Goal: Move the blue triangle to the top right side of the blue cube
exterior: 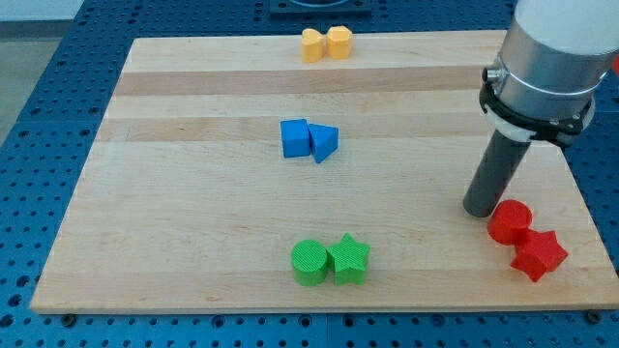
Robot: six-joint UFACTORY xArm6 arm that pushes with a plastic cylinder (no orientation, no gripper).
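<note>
The blue triangle lies on the wooden board, touching the right side of the blue cube, a little above the board's middle. My tip rests on the board far to the view's right of both, lower down, just left of the red cylinder. The rod rises from there to the arm's grey body at the view's top right.
A red star sits below and right of the red cylinder near the board's right edge. A green cylinder and a green star touch near the bottom edge. Two yellow blocks sit at the top edge.
</note>
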